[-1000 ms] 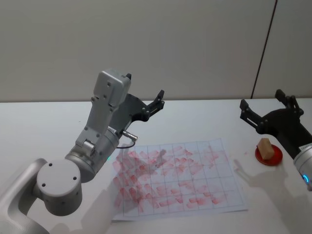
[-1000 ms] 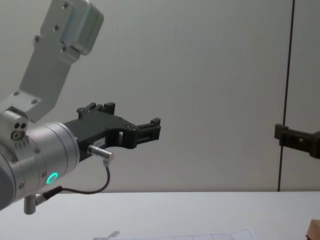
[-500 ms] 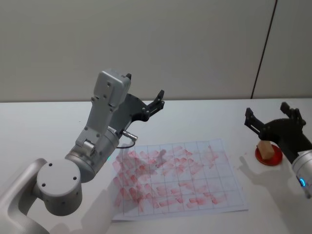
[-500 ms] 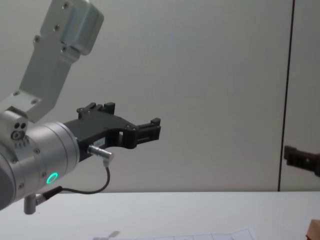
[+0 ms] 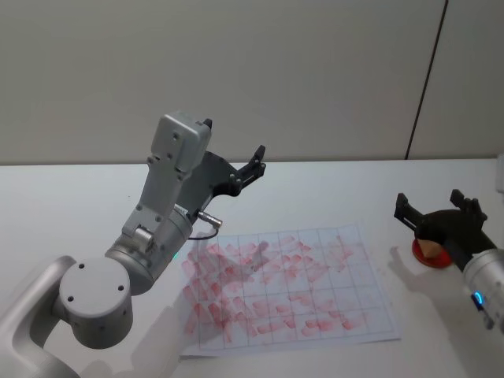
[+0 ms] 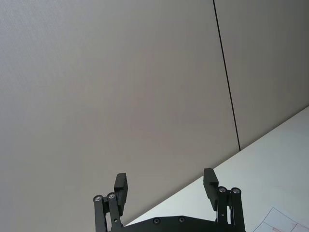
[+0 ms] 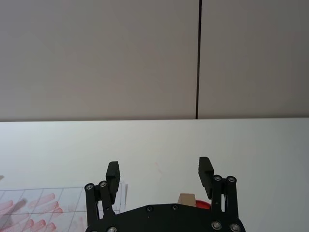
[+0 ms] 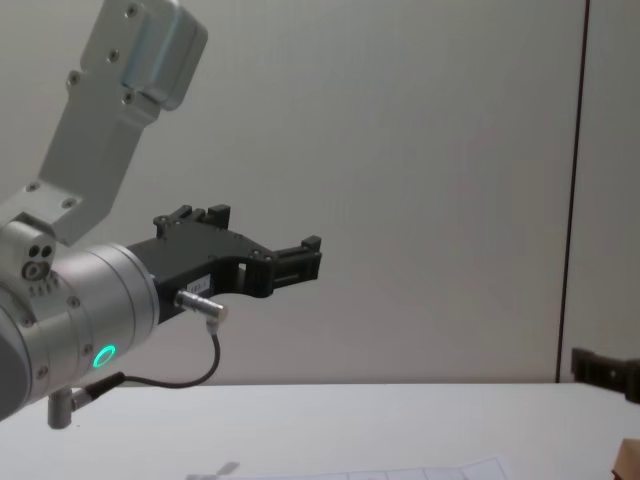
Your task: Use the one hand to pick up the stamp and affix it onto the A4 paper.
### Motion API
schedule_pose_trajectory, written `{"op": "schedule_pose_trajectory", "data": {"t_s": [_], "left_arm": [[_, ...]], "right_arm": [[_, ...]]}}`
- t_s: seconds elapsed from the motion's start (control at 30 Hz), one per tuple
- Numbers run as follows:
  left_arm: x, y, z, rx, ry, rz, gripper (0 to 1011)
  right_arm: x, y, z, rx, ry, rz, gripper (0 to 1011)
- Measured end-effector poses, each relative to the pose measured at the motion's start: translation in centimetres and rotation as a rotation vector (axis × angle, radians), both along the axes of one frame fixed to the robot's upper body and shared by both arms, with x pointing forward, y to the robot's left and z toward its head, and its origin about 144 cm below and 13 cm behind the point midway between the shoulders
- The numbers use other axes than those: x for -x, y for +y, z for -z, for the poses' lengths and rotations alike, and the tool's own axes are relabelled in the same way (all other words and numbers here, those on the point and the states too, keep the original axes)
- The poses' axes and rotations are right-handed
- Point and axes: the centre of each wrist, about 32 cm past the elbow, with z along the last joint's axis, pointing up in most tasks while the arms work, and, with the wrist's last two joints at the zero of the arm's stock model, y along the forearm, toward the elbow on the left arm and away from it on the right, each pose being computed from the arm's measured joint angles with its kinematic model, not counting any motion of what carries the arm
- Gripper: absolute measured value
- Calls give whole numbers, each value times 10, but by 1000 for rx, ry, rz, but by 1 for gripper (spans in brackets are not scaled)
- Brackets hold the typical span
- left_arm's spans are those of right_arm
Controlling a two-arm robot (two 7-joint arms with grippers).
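Found right gripper [image 5: 431,206] low over the right side of the table [image 5: 79,205], fingers spread wide, holding nothing. Located stamp [image 5: 429,247] just beneath it, standing on a red pad [image 7: 203,205]. In the right wrist view, noted the block close under the palm, between the lines of the two fingers, nearer the right-hand one. Could not establish contact.

Located paper [image 5: 370,303] flat on the table, apart from the pad on its left, its grid boxes largely covered with red prints.

Found left gripper [image 6: 164,178] raised above the far left part of the paper, fingers apart, empty, idle.

Judged stamp a small wood-coloured block: light, rigid, not fragile, with flat sides offering fair friction. Recommend gripping across two opposite upright faces, in the upper half, clear of the inked underside, and keeping it level. Expect little need for squeeze. Given its small size against the fingers, expect risk of tipping or twisting if caught off-centre. Judged paper thin and loose, so liable to slide under a skewed press or to lift with the stamp.
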Motion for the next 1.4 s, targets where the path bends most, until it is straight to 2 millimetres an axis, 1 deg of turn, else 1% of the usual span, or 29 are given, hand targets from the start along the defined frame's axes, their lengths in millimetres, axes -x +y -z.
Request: {"op": "schedule_pose_trajectory", "data": {"t_s": [0.5, 1.13, 1.2, 1.27, 1.3, 1.37, 1.4], "left_arm": [[0, 0, 0, 0, 0, 0, 1001], [0, 0, 0, 0, 0, 0, 1001], [0, 0, 0, 0, 0, 0, 1001], [0, 0, 0, 0, 0, 0, 1001], [0, 0, 0, 0, 0, 0, 1001], [0, 0, 0, 0, 0, 0, 1001], [0, 0, 0, 0, 0, 0, 1001]], "right_arm": [[-14, -1, 11, -7, 115, 35, 1001], [-16, -6, 18, -14, 189, 56, 997], [-17, -6, 19, -15, 196, 56, 949], [-17, -7, 20, -15, 202, 56, 922], [-17, -7, 21, -14, 207, 56, 879], [-17, -7, 22, -14, 211, 56, 843], [-17, -7, 23, -14, 215, 56, 809]]}}
